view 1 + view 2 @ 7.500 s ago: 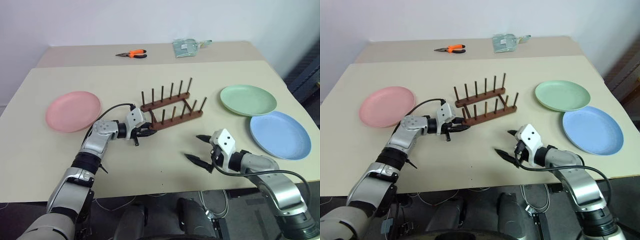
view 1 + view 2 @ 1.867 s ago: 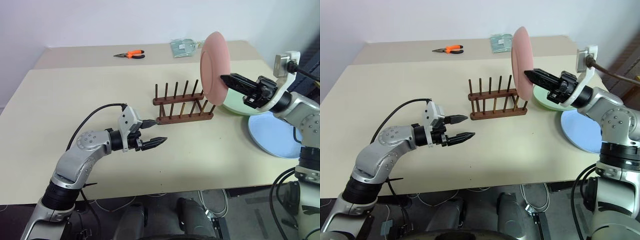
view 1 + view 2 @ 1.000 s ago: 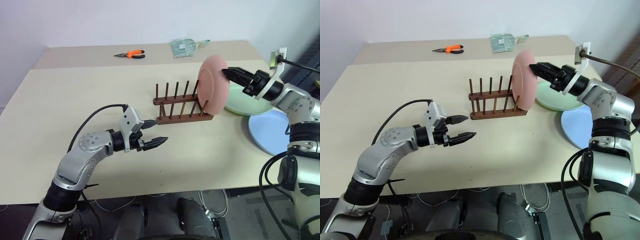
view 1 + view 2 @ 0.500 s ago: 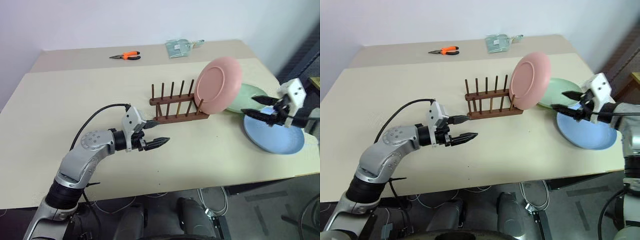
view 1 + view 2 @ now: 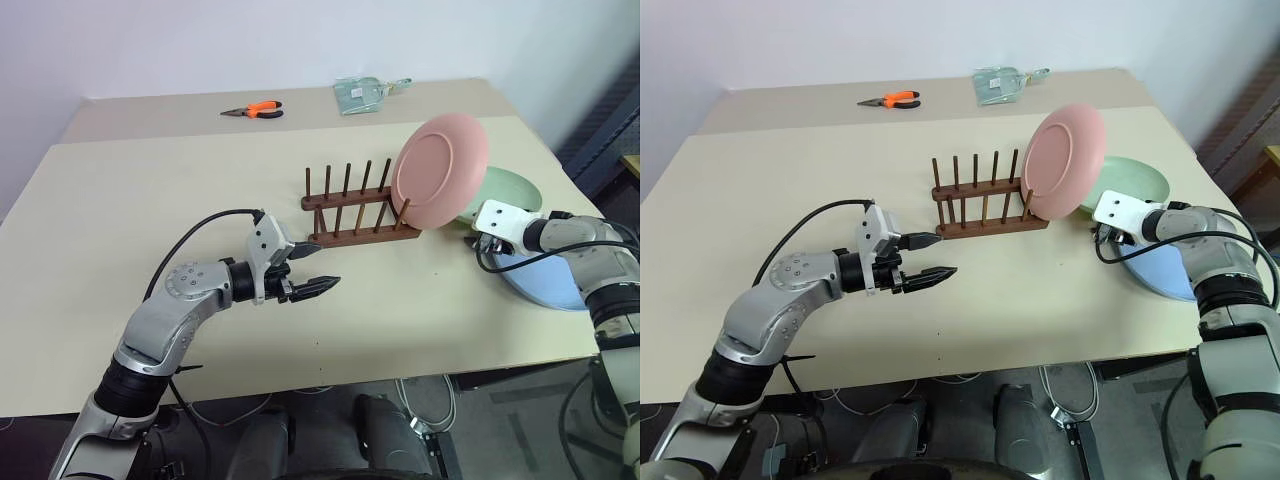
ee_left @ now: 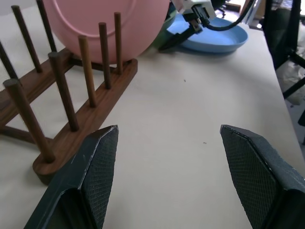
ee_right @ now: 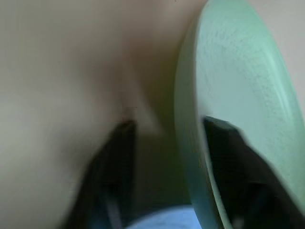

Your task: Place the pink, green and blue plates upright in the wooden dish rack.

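The pink plate [image 5: 440, 170] stands on edge at the right end of the wooden dish rack [image 5: 355, 212], leaning against its pegs. Behind it the green plate [image 5: 510, 188] lies flat, and the blue plate [image 5: 552, 285] lies nearer, partly under my right arm. My right gripper [image 5: 482, 240] is low at the green plate's near-left rim. In the right wrist view it is open, one finger [image 7: 224, 157] over the green plate [image 7: 238, 71] and the other beside the rim. My left gripper [image 5: 318, 272] hovers open and empty, left of the rack.
Orange pliers [image 5: 252, 109] and a clear green dustpan lie on the far table. A black cable loops from my left wrist. The tabletop [image 5: 150, 190] to the left of the rack is bare. The table's right edge runs close past the blue plate.
My right gripper let go of the pink plate, which now leans in the rack. It then dropped to the green plate's rim and its fingers narrowed. The left arm rose and opened its gripper earlier, then stayed still.
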Tool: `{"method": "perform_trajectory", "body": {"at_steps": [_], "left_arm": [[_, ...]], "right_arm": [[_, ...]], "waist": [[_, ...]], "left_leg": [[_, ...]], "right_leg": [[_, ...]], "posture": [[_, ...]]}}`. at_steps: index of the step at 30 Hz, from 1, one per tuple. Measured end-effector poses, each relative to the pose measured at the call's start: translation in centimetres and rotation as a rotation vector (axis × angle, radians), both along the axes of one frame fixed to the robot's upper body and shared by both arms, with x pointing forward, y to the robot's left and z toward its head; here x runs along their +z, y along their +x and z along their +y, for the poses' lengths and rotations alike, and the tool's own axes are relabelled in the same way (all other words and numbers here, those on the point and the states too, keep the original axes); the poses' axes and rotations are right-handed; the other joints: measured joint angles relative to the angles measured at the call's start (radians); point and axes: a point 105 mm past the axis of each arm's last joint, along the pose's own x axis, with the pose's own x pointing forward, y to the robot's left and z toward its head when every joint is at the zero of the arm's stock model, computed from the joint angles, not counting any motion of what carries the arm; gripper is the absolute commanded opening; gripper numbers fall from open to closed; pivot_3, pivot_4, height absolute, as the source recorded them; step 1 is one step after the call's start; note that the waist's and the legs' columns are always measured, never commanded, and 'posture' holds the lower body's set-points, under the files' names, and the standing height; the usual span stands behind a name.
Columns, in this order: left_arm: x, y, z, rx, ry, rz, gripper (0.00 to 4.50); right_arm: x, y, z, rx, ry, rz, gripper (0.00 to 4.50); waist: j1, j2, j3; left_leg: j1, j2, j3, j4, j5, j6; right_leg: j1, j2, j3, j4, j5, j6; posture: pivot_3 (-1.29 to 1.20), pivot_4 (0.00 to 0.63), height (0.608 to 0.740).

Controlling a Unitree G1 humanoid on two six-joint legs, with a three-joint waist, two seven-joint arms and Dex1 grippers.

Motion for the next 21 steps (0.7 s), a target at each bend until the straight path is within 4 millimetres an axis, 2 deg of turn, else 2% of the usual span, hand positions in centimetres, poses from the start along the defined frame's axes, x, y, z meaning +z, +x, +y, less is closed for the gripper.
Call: {"method": "perform_trajectory", "body": {"at_steps": [1,9,12,14,16,17,19,21], "left_arm": [[-0.1,-0.1,0.0,0.001,0.000,0.002,3.52],[0.1,-0.1,-0.1,-0.001,0.001,-0.008,3.52],[0.1,-0.2,-0.1,-0.006,0.000,-0.010,3.52],[0.1,-0.2,-0.1,-0.009,0.001,-0.010,3.52],[0.1,-0.2,-0.1,-0.013,0.001,-0.010,3.52],[0.1,-0.2,-0.1,-0.018,0.002,-0.011,3.52],[0.2,-0.1,-0.1,-0.022,0.003,-0.018,3.52],[0.1,0.0,-0.1,-0.020,0.004,-0.016,3.52]], "right_arm": [[0.2,0.1,0.0,-0.002,0.000,-0.015,0.05],[2.6,0.4,-0.6,-0.048,0.089,-0.147,0.05],[4.2,0.3,-1.8,-0.114,0.123,-0.204,0.05],[6.3,0.3,-3.5,-0.209,0.163,-0.294,0.05],[8.3,0.5,-4.2,-0.252,0.209,-0.377,0.05],[10.2,0.6,-4.3,-0.266,0.254,-0.451,0.05],[13.1,0.6,-3.9,-0.251,0.312,-0.543,0.05],[17.0,0.3,-2.1,-0.181,0.456,-0.638,0.05]], "waist": [[0.000,0.000,0.000],[0.001,0.000,0.000],[0.002,0.000,0.000],[0.004,0.000,0.000],[0.003,0.000,0.000],[-0.001,0.001,0.000],[-0.006,0.001,0.000],[-0.010,0.002,0.001]], "left_leg": [[0.000,0.000,0.000,0.000,0.000,0.000],[0.000,0.000,0.000,0.000,0.000,0.000],[0.000,0.000,0.000,0.000,0.000,0.000],[0.000,0.000,0.000,0.000,0.000,0.000],[0.000,0.000,0.000,0.000,0.000,0.000],[0.000,0.000,0.000,0.000,0.000,0.000],[0.001,0.000,0.000,-0.001,0.000,0.000],[0.001,0.000,0.000,-0.001,0.000,0.000]], "right_leg": [[0.000,0.000,0.000,0.000,0.000,0.000],[0.001,0.000,0.000,0.000,0.000,0.000],[0.001,0.000,0.000,0.000,0.000,0.000],[0.001,0.000,0.000,0.000,0.000,-0.001],[0.001,0.000,0.000,0.000,-0.001,-0.001],[0.000,0.000,0.000,0.000,0.000,-0.001],[0.000,0.000,0.000,0.000,0.000,0.000],[0.000,0.000,0.000,0.000,0.000,0.000]], "posture": [[0.00,0.150,0.740],[0.00,0.150,0.740],[0.00,0.150,0.740],[0.00,0.150,0.740],[0.00,0.150,0.740],[0.00,0.150,0.740],[0.00,0.150,0.740],[0.00,0.150,0.740]]}}
